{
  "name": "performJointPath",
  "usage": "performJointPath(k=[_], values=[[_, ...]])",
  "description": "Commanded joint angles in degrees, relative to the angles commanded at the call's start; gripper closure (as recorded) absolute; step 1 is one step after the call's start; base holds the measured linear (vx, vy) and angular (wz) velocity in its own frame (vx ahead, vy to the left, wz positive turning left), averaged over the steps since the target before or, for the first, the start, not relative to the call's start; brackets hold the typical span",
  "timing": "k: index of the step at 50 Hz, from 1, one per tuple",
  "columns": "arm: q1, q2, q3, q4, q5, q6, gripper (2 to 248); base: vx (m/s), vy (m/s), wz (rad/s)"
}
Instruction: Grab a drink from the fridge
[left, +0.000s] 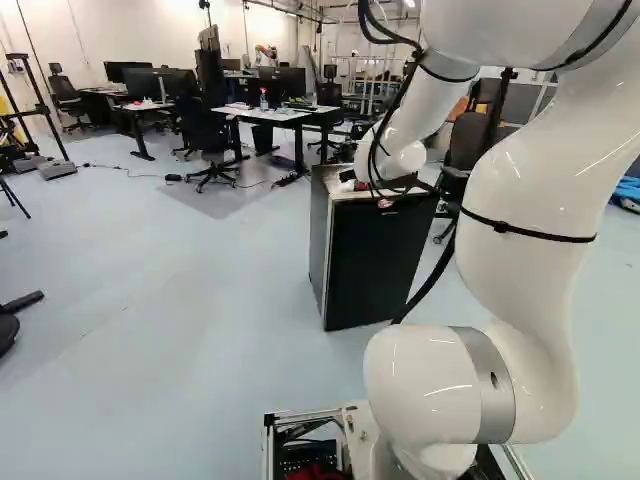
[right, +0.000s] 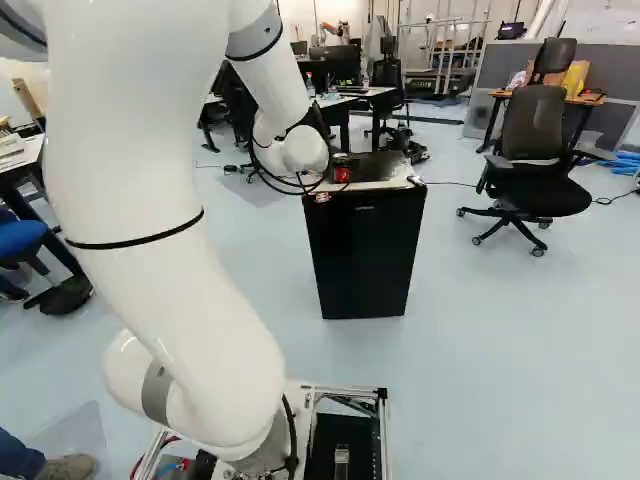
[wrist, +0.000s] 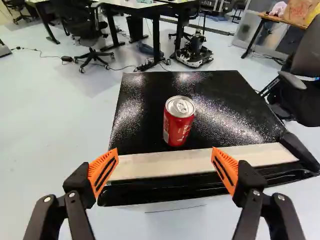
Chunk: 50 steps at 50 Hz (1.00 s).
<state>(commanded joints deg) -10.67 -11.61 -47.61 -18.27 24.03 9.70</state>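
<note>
In the right base view my gripper (right: 322, 197) is mostly hidden behind the wrist, near the front top edge of a small black fridge (right: 365, 255). The wrist view shows the gripper (wrist: 164, 162) open, its orange-padded fingers wide apart with nothing between them. A red drink can (wrist: 179, 122) stands upright on the fridge's black top (wrist: 145, 115), ahead of the gap between the fingers and touching neither. The fridge door (left: 375, 260) is closed, so its inside is hidden.
A black office chair (right: 535, 150) stands to the fridge's right in the right base view. Desks (left: 275, 115) with monitors and more chairs are farther back. A small wheeled device (wrist: 194, 52) sits on the floor beyond the fridge.
</note>
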Motion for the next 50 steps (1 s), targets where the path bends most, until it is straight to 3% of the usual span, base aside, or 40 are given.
performJointPath(k=[23, 50], values=[[0.0, -0.5, -0.1, -0.6, 3.7, 0.0, 3, 0.000, 0.000, 0.000], [-1.4, -6.6, -3.6, -1.1, 9.1, 0.0, 3, 0.000, 0.000, 0.000]])
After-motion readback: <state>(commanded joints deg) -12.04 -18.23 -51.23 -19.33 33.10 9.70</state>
